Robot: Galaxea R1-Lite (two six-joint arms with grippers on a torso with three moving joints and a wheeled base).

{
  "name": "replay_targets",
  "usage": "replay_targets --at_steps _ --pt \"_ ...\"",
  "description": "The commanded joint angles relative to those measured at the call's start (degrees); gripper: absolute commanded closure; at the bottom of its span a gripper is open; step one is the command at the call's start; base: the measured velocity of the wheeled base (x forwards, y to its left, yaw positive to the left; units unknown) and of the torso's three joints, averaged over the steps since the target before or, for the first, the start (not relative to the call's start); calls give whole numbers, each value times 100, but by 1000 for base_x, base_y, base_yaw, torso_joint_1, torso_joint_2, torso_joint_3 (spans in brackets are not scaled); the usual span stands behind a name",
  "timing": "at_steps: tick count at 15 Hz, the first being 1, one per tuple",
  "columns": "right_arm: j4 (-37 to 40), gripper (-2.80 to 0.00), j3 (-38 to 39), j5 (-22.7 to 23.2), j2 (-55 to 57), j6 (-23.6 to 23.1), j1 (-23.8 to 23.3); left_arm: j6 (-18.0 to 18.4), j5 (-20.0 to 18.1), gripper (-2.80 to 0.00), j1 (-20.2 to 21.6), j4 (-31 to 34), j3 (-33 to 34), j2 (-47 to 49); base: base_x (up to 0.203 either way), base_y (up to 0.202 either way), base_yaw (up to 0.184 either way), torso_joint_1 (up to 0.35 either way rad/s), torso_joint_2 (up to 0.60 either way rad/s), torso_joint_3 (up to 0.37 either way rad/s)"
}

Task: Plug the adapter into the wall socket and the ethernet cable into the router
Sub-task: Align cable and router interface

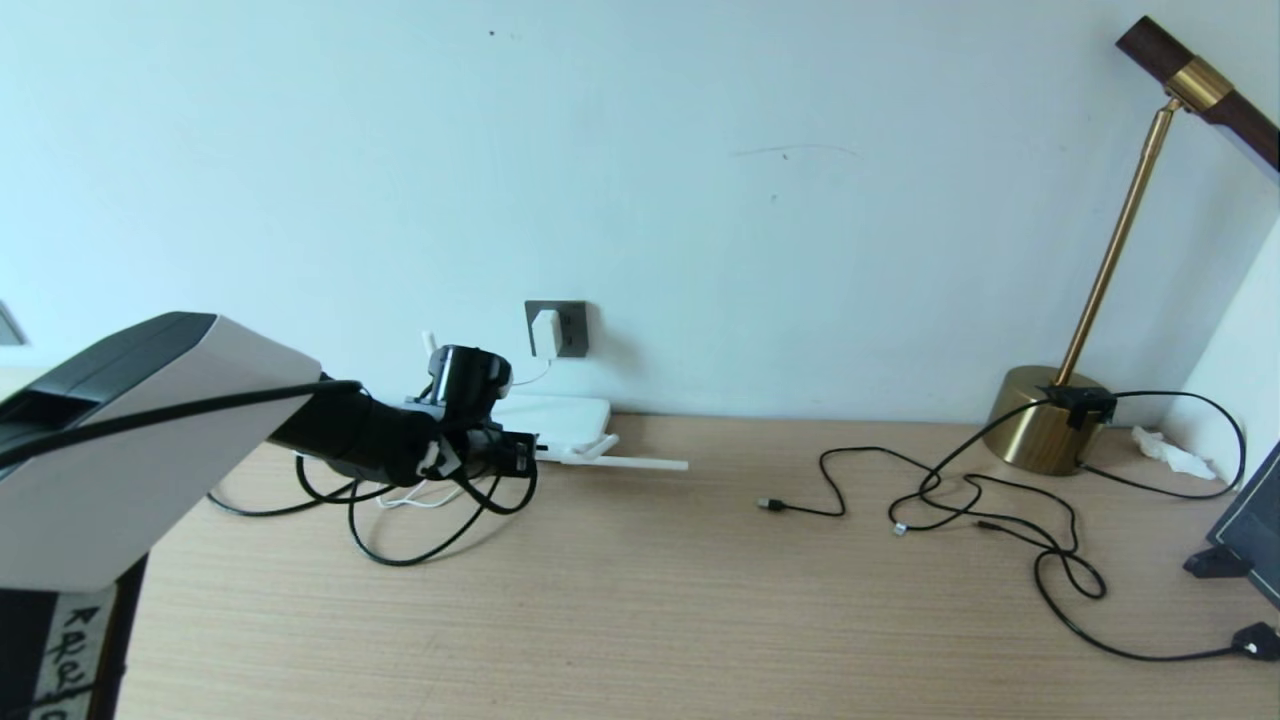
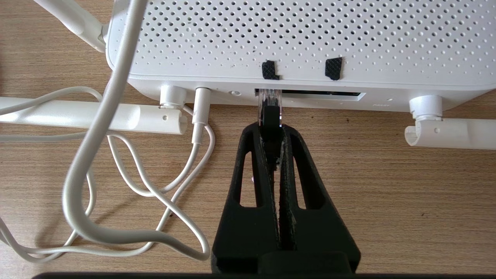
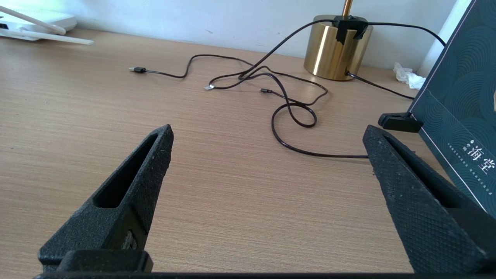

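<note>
The white adapter (image 1: 546, 333) sits in the dark grey wall socket (image 1: 572, 325). Below it the flat white router (image 1: 560, 415) lies on the desk against the wall. My left gripper (image 1: 515, 455) is at the router's near edge, shut on the black ethernet cable (image 1: 400, 557), whose slack loops over the desk behind it. In the left wrist view the left gripper (image 2: 270, 130) pinches the cable's black boot. The clear plug (image 2: 268, 100) has its tip in the left end of the router's (image 2: 294, 38) dark port slot. My right gripper (image 3: 267, 131) stands open over bare desk; it is out of the head view.
Thin white cord (image 2: 97, 155) coils beside the router, with white antennas (image 1: 640, 463) lying flat. Thin black USB cables (image 1: 960, 500) sprawl at the right by a brass lamp base (image 1: 1045, 430). A dark box (image 1: 1250, 530) and crumpled tissue (image 1: 1170, 452) stand at far right.
</note>
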Motion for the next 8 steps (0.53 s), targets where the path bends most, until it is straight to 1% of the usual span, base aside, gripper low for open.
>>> replay_targets --at_steps 1,8 --pt "-5 -280 62 2 7 -7 6 -6 10 0 18 -10 -10 18 0 0 0 0 0 0" --pt "-5 -280 62 2 7 -6 3 -6 10 0 19 26 -160 26 0 0 0 0 0 0"
